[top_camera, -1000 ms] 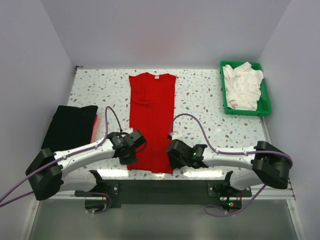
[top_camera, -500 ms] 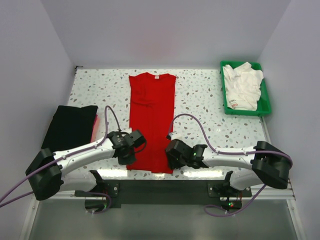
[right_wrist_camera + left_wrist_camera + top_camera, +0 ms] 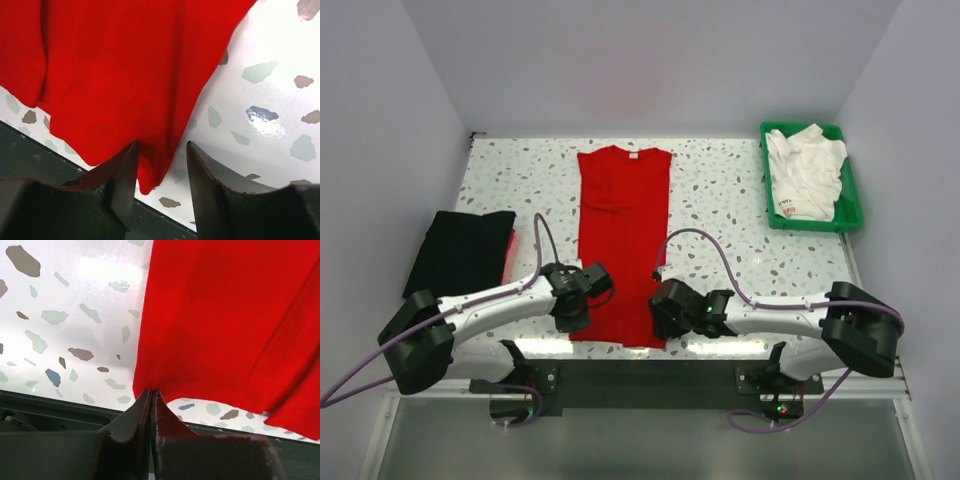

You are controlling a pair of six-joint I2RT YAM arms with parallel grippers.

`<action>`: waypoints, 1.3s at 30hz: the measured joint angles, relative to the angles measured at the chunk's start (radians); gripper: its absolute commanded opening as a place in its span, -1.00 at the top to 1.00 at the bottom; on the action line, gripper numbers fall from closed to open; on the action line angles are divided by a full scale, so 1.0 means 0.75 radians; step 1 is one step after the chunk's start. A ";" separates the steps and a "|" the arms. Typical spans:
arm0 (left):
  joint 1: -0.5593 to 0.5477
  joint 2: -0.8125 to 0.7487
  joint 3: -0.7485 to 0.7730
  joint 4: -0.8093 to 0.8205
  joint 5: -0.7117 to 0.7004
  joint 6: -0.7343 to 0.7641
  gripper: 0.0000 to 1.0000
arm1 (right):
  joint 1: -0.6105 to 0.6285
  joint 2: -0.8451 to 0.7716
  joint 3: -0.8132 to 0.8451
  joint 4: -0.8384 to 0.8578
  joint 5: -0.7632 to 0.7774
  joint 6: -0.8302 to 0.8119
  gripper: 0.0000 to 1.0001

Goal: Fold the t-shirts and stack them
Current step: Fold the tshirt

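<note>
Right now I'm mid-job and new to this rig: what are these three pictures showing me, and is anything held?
Two robot arms are bolted at the near edge of a speckled table. The wide picture looks down from above and behind them; the other two come from a camera on each wrist. A red t-shirt lies spread in the middle, a black t-shirt lies at the left, and white t-shirts fill a green tray at the far right. The left gripper is shut on the red shirt's near hem corner. The right gripper is open, with the other hem corner between its jaws.
</note>
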State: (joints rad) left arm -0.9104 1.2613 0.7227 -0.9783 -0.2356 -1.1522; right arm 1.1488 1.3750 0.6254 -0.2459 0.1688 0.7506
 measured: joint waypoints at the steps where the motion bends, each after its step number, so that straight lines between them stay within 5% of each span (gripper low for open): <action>1: 0.001 0.013 -0.003 0.002 0.001 0.001 0.71 | 0.000 0.003 0.000 0.009 -0.005 0.001 0.13; 3: 0.000 0.045 -0.008 0.010 0.003 0.003 0.44 | 0.000 0.015 0.000 0.030 -0.006 0.002 0.25; 8: 0.000 0.068 -0.035 0.052 0.031 0.014 0.35 | -0.001 0.044 0.006 0.055 -0.002 0.007 0.66; 15: 0.000 0.045 -0.069 0.146 0.105 0.027 0.21 | -0.064 0.008 -0.003 -0.022 0.030 -0.011 0.82; 21: 0.000 -0.048 -0.046 0.196 0.137 0.050 0.07 | -0.129 -0.119 -0.048 -0.171 0.048 -0.023 0.76; 25: 0.001 -0.104 -0.031 0.223 0.137 0.050 0.06 | -0.130 -0.157 -0.050 -0.223 0.040 -0.036 0.20; 27: 0.001 -0.117 -0.031 0.230 0.136 0.049 0.06 | -0.129 -0.190 -0.050 -0.249 0.034 -0.043 0.10; 34: 0.001 -0.128 -0.112 0.336 0.153 0.037 0.15 | -0.096 -0.332 0.003 -0.348 0.037 -0.051 0.16; 39: 0.001 -0.127 -0.209 0.395 0.162 0.022 0.28 | 0.018 -0.192 0.131 -0.328 0.039 -0.054 0.27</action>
State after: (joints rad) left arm -0.9100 1.1660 0.5663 -0.6819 -0.1139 -1.1355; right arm 1.1622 1.2308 0.7238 -0.4919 0.1978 0.7101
